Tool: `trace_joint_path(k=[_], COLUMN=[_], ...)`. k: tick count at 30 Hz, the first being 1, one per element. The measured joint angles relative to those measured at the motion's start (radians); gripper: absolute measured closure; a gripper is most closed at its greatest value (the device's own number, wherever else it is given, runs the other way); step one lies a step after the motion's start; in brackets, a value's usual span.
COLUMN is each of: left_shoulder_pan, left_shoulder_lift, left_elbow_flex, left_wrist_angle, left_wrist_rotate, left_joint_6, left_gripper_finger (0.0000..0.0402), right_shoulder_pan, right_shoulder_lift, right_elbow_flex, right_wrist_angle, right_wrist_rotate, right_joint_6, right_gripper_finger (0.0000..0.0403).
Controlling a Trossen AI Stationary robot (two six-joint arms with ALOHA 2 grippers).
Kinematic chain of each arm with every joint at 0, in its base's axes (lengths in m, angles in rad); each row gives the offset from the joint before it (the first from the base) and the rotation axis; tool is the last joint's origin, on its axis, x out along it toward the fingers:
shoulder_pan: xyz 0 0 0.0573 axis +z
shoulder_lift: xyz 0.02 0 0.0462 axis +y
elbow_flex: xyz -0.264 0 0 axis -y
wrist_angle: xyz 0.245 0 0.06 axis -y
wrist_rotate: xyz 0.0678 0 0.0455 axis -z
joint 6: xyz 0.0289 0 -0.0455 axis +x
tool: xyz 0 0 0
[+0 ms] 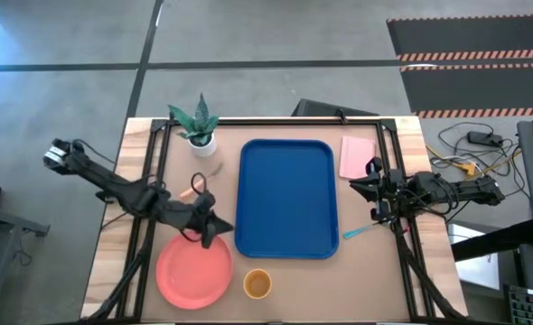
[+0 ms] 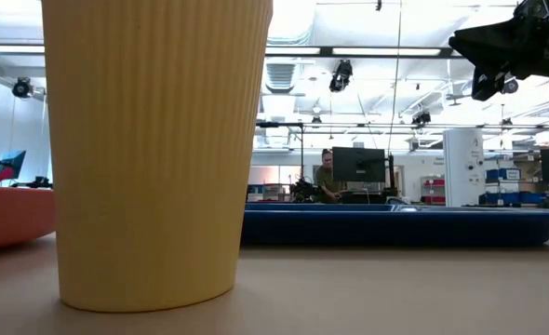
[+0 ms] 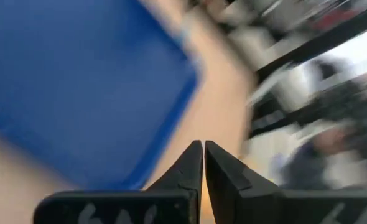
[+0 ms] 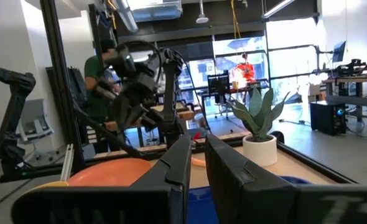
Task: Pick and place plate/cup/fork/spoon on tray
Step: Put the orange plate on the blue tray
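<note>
The blue tray [image 1: 285, 199] lies at the table's middle with nothing on it. The coral-pink plate [image 1: 194, 271] lies near the front left, and the yellow-orange cup [image 1: 257, 283] stands to its right, filling the low view [image 2: 153, 149]. The fork [image 1: 191, 190] lies left of the tray, partly under my left arm. The teal-handled spoon [image 1: 360, 232] lies just right of the tray's near corner. My left gripper [image 1: 219, 224] is shut and empty above the plate's far right rim. My right gripper [image 1: 355, 185] is shut and empty, raised at the tray's right edge.
A potted plant [image 1: 197, 126] stands at the far left of the table. A pale pink pad [image 1: 357, 155] lies at the far right, beside the tray. Black frame rails run along the table's left, right and far sides. A person [image 4: 102, 68] stands beyond the table.
</note>
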Motion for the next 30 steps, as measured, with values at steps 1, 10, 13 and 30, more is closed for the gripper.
trace_joint_path(k=[1,10,13,30], left_shoulder_pan=[-0.004,-0.002,-0.002,0.01], left_shoulder_lift=[0.003,0.009,0.012,0.197], left_elbow_flex=[0.02,0.044,0.04,0.06], left_wrist_angle=[-0.087,-0.381,-0.381,-0.535], left_wrist_rotate=[0.002,0.034,0.055,0.163], left_joint_6=[-0.015,-0.008,0.073,0.382], left_gripper_finger=[0.0402,0.0402,0.0402,0.0402], right_shoulder_pan=[0.0,0.0,0.0,0.0], right_shoulder_lift=[0.0,0.0,0.0,0.0], right_elbow_flex=[0.0,0.0,0.0,0.0], right_wrist_angle=[0.0,0.001,0.002,0.001], right_wrist_rotate=[0.0,0.002,0.002,0.002], right_joint_6=[0.0,-0.015,-0.019,-0.03], right_gripper_finger=[0.0365,0.0365,0.0365,0.0365])
